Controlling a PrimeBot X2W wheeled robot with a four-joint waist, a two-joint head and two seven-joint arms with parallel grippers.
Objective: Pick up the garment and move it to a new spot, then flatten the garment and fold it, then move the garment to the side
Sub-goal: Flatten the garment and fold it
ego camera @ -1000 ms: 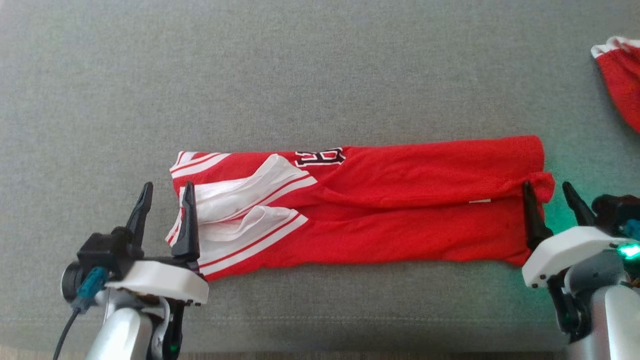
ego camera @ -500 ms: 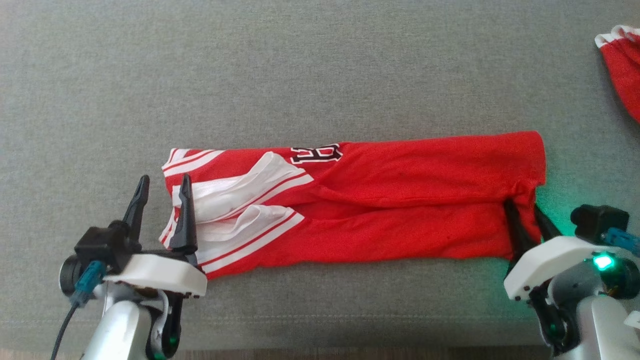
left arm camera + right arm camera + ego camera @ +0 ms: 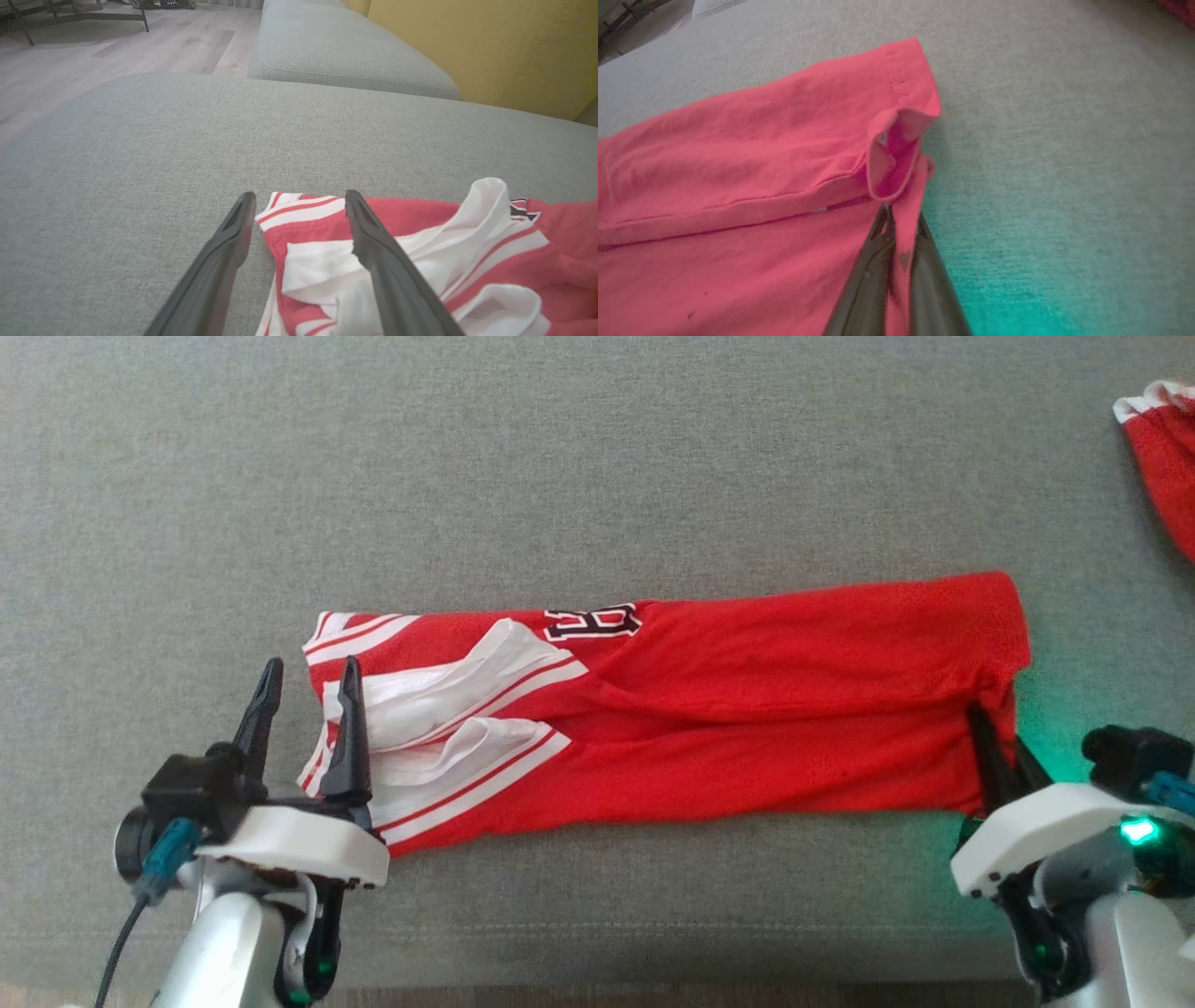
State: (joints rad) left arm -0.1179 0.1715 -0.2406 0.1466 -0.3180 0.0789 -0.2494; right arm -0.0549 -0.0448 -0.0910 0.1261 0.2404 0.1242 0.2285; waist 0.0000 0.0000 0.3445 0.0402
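Note:
The garment (image 3: 691,719) is a red jersey with white stripes and black lettering, folded into a long band across the grey sofa seat (image 3: 560,467). My right gripper (image 3: 997,733) is shut on the garment's right end; in the right wrist view red cloth (image 3: 738,186) is pinched between the dark fingers (image 3: 873,261). At the garment's left end my left gripper (image 3: 308,686) stands open. One finger (image 3: 378,252) lies over the striped white edge (image 3: 327,261), the other finger (image 3: 224,256) over bare seat.
Another red and white cloth (image 3: 1162,467) lies at the far right edge of the seat. In the left wrist view a second grey cushion (image 3: 345,51), a yellow backrest (image 3: 490,46) and wooden floor (image 3: 93,51) lie beyond. The seat's front edge runs just behind both wrists.
My right gripper has gone from open to shut on the garment's right end, pulling that corner slightly. The left gripper has stayed open at the left end.

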